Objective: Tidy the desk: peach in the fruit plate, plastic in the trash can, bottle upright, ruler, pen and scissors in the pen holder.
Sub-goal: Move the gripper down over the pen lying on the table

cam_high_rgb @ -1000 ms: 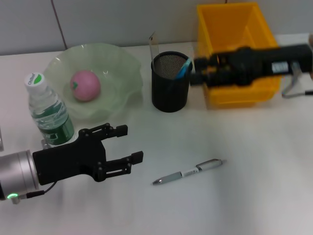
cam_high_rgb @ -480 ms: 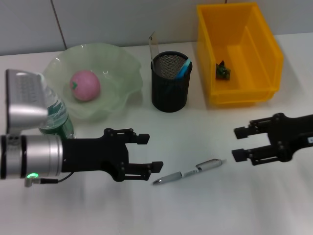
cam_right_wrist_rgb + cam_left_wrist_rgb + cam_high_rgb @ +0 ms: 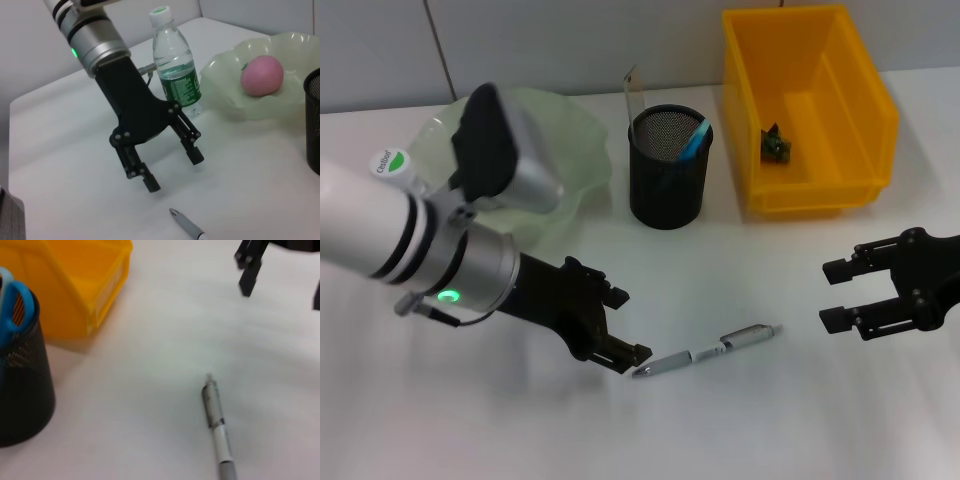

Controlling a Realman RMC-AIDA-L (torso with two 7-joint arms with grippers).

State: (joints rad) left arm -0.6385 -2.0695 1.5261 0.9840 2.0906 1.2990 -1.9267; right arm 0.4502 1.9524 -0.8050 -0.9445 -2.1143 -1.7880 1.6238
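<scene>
Left gripper (image 3: 618,325) is held spread wide, angled down toward table, fingertips just beside tip of 1 pen (image 3: 707,351), not touching. Right gripper (image 3: 842,294) is parked open, low, well to the pen's right. 1 pen holder (image 3: 668,180) w/ scissors (image 3: 693,140) & ruler (image 3: 633,93) is seen behind; 1 bottle (image 3: 176,70) upright, 1 peach (image 3: 262,75) in fruit plate (image 3: 227,95), 1 yellow bin (image 3: 808,115).

Left arm (image 3: 380,235): white cylindrical link with black bands, then a silver metal wrist collar carrying a lit green indicator at its 7 o'clock edge; grey-and-black camera housing mounted on top. Left gripper (image 3: 620,330): matte black body, two slim black fingers. Right gripper (image 3: 840,295): matte black, same two-fingered pattern.
</scene>
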